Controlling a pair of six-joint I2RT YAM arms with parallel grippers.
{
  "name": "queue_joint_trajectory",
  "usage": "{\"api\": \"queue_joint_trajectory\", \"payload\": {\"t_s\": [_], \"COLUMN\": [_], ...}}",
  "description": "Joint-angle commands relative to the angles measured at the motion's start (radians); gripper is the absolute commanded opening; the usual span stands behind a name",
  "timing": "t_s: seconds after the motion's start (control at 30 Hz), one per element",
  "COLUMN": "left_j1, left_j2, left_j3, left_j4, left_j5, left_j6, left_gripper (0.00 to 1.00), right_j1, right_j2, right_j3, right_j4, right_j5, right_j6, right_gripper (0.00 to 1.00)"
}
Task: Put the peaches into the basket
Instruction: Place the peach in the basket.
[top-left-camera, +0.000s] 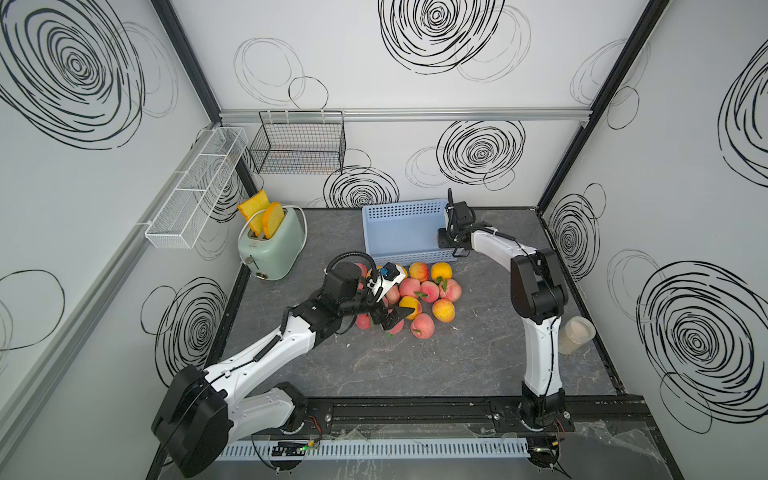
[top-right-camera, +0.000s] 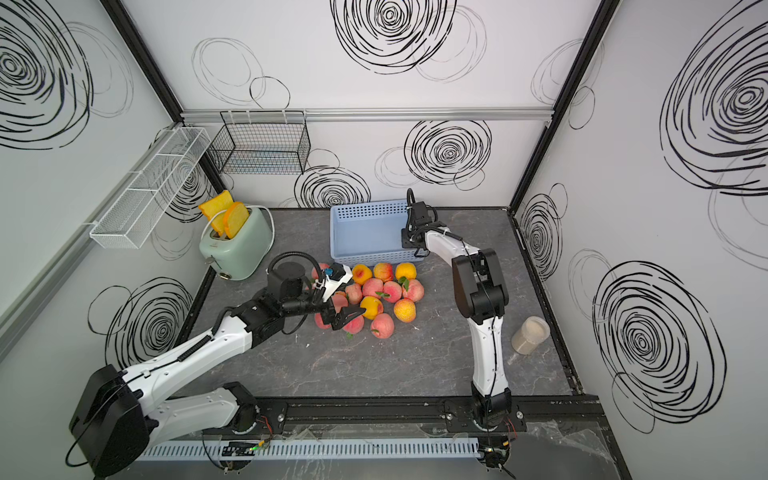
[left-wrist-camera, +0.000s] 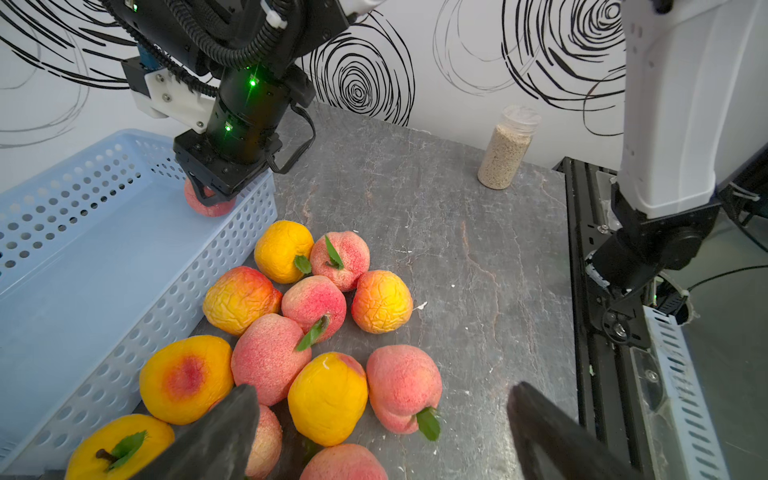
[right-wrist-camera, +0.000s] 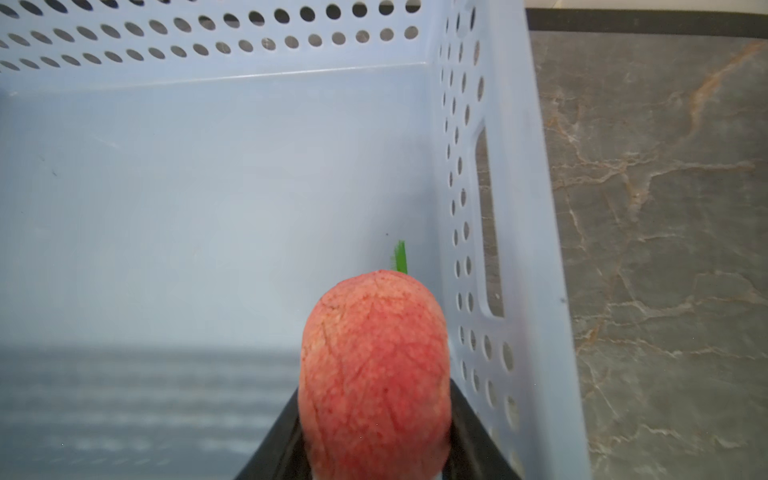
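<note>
One peach (right-wrist-camera: 374, 365) is gripped between the right jaws, inside the blue basket (right-wrist-camera: 208, 187), its only content. Under the wide-open left jaws, at least twelve peaches (top-left-camera: 429, 291) crowd the surface (top-left-camera: 415, 365), some partly hidden.

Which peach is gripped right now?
The pink-red peach in the right gripper, at the blue basket's corner. The others lie loose on the table; the left gripper is open.

Both top views look down on the whole table (top-left-camera: 415, 365). Close wrist cameras share the basket (left-wrist-camera: 199, 274), the right's seemingly inside.
</note>
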Motion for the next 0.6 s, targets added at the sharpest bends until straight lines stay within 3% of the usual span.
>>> {"api": "queue_joint_trajectory", "payload": {"t_s": [0.0,0.17,0.57], "left_j1": [0.010,0.018,0.024], "left_j2": [-0.003,0.003,0.004], "left_j3": [0.019,0.022,0.021], "left_j4": [0.037,0.036,0.037], "left_j5": [-0.005,-0.015,-0.054], "left_j6": [-0.004,-0.012,-0.022], "left_gripper": [0.98,0.98,0.98], "right_j1": [0.018,0.040,0.061], "right_j2": [-0.010,-0.034,-0.018], "right_j3": [0.000,-0.037,-0.042], "right_j4": [-0.044,-0.073,-0.088], "right_j5": [0.050,0.065,0.113], "right_j6": [-0.007,0.061,0.137], "right_gripper": [0.43,0.44,0.65]}}
